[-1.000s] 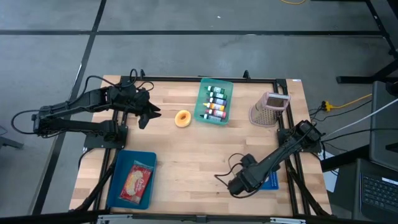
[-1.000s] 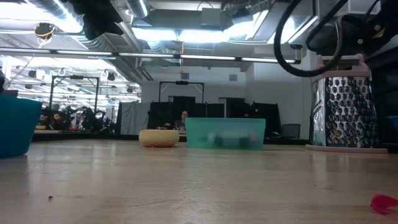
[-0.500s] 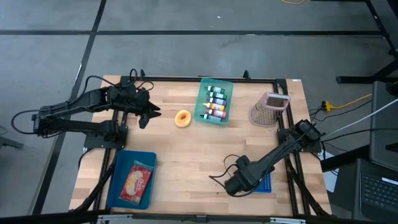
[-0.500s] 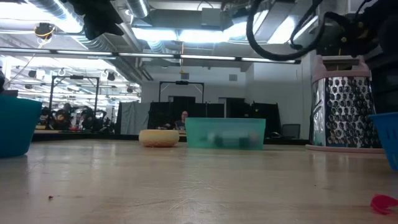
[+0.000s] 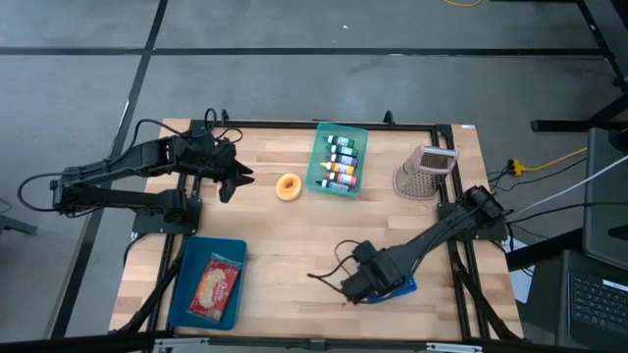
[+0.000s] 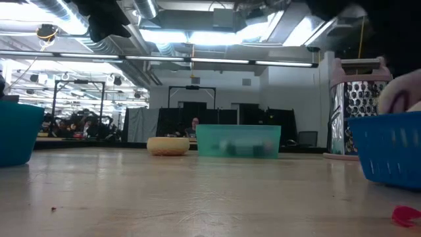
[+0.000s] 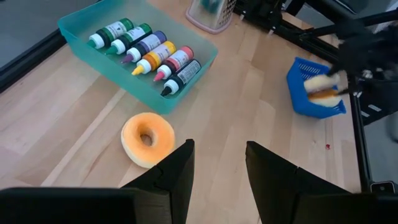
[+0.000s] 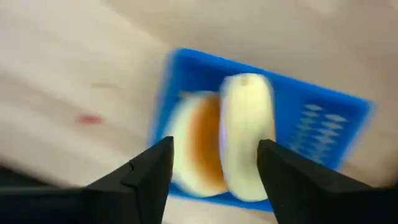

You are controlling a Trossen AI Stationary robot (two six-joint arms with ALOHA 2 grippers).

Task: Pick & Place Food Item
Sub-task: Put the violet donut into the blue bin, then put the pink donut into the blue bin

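An orange-centred donut (image 5: 288, 186) lies flat on the wooden table, left of the teal bin. My left gripper (image 5: 235, 181) hovers open just to the donut's left, its fingers (image 7: 177, 168) short of the donut (image 7: 147, 138). Near the table's front right, a blue basket (image 5: 400, 290) stands on the table with two pale, partly browned buns inside. My right gripper (image 8: 211, 162) points down over the basket, open, with the buns showing between its fingers. In the high view the right hand (image 5: 365, 286) covers most of the basket. My right gripper stands over the blue basket (image 8: 186, 68) from above, fingers pointing down. I cannot tell whether a finger touches the basket or the buns.
A teal bin of paint bottles (image 5: 339, 160) and a metal grater (image 5: 424, 172) stand at the far side. A blue tray (image 5: 186, 294) holding a packet sits at the near left. Bare wood lies in the table's middle.
My right gripper has gone toward the table's left edge and risen a little. The blue basket has slid along the table to the left with it, coming farther into the low view.
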